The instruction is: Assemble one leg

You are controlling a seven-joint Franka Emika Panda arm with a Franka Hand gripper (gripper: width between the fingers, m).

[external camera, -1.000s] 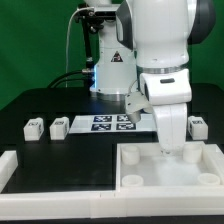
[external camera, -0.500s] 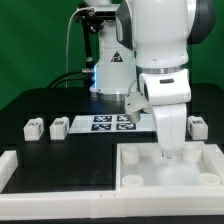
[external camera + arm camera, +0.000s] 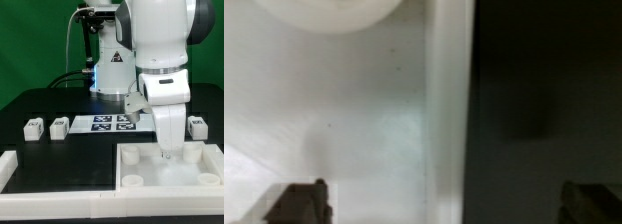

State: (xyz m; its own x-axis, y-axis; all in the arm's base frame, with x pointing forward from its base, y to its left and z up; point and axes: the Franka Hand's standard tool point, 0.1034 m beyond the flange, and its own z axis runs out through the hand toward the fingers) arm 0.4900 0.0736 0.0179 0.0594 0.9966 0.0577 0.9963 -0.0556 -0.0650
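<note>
Two legs, small white pegs with tags, stand on the black table at the exterior view's left. A third leg stands at the right behind the arm. My gripper hangs low over the far rim of the large white tabletop. In the wrist view the gripper is open and empty. One dark fingertip is over the white tabletop and the other over the black table, with the rim between them.
The marker board lies behind the tabletop, between the legs. A white L-shaped fence runs along the table's front left. The robot's base with cables stands at the back.
</note>
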